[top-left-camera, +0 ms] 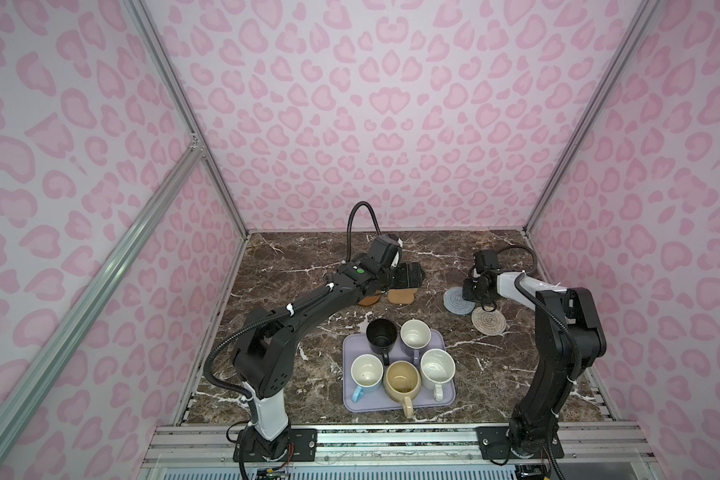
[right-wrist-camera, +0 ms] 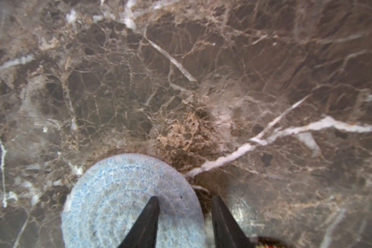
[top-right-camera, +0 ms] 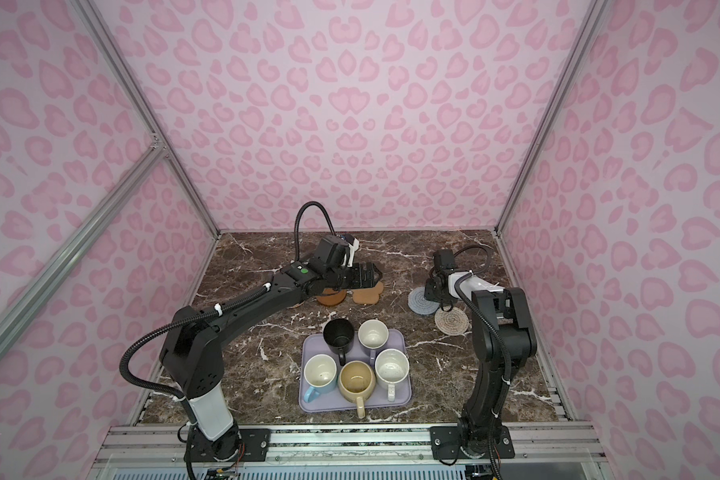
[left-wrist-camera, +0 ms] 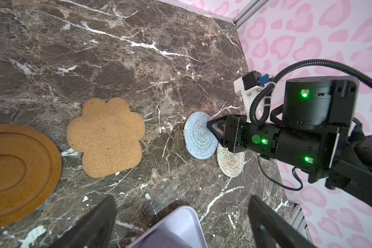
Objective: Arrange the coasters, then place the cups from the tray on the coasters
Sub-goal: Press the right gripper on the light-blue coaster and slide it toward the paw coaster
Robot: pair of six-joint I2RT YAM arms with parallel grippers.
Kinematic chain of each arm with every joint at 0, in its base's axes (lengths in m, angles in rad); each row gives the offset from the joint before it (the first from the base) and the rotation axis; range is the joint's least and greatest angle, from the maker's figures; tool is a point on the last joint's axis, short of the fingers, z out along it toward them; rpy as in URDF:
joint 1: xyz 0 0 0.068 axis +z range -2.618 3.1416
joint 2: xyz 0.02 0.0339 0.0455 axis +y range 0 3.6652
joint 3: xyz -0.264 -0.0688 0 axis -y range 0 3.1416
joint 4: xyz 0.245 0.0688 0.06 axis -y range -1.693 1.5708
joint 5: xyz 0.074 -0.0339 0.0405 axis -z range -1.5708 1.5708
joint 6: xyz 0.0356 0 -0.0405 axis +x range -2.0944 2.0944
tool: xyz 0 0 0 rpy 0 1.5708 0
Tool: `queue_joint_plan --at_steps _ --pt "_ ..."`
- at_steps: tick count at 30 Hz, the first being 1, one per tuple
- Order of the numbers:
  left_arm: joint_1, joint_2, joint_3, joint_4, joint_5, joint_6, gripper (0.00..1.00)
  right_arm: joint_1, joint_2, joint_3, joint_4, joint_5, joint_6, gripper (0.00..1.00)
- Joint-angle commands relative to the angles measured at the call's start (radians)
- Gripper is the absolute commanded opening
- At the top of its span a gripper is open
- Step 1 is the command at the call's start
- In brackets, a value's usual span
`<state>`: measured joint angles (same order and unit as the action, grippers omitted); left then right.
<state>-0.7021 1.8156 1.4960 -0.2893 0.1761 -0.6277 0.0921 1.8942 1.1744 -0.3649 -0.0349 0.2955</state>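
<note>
Four coasters lie across the back of the table: a dark brown round one point(top-left-camera: 368, 300), a tan paw-shaped one point(top-left-camera: 400, 297), a grey-blue knitted one point(top-left-camera: 454, 300) and a cream woven one point(top-left-camera: 489, 321). My right gripper point(right-wrist-camera: 185, 198) is down on the grey-blue coaster point(right-wrist-camera: 127, 204). Its jaws are narrowed but still apart, one finger over the mat and one just off its rim. My left gripper point(left-wrist-camera: 182, 199) hangs wide open and holds nothing, above the table beside the paw coaster point(left-wrist-camera: 105, 137). Five cups stand on the lavender tray point(top-left-camera: 352, 345): black point(top-left-camera: 381, 336), lavender point(top-left-camera: 414, 334), light blue point(top-left-camera: 366, 374), yellow-beige point(top-left-camera: 402, 380) and speckled white point(top-left-camera: 437, 365).
The cream coaster point(left-wrist-camera: 230, 163) touches the grey-blue one point(left-wrist-camera: 199, 139) and sits partly under the right wrist. Pink patterned walls close in the table on three sides. The left arm stretches over the dark brown coaster point(left-wrist-camera: 15, 171). A corner of the tray point(left-wrist-camera: 176, 227) shows below the left jaws.
</note>
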Motion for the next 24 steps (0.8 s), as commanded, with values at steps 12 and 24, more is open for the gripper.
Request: queue_joint_plan --at_steps 12,24 --pt "0.001 0.012 0.018 0.008 -0.016 0.0 0.97 0.005 0.045 -0.01 -0.009 -0.1 0.044 0.38" --pt "0.001 0.022 0.036 -0.007 -0.04 0.006 0.97 0.062 0.112 0.096 -0.035 -0.056 0.078 0.35"
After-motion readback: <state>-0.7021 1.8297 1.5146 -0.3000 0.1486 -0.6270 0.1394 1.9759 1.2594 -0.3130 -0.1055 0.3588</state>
